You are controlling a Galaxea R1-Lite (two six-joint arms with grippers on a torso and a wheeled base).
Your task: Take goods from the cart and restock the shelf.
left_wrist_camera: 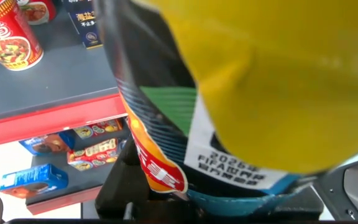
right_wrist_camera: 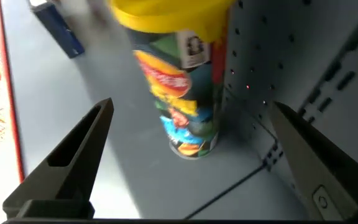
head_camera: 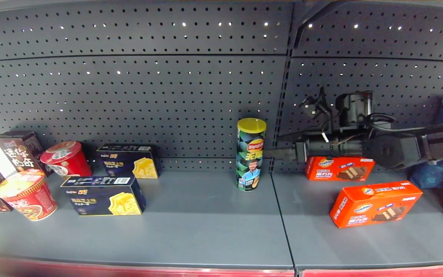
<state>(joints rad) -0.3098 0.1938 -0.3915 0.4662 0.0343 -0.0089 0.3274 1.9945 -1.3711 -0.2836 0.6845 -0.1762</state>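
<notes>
Trouble could come from my right gripper [head_camera: 283, 154]. It is open wide, and the tall chips can [head_camera: 251, 154] stands upright on the shelf [head_camera: 206, 215], just beside the gripper's tips. If I swing that arm sideways, a finger may bump the can and knock it over. My left gripper [left_wrist_camera: 235, 202] holds a second can [left_wrist_camera: 241, 93] out past the shelf edge. A loose hold could drop it.
</notes>
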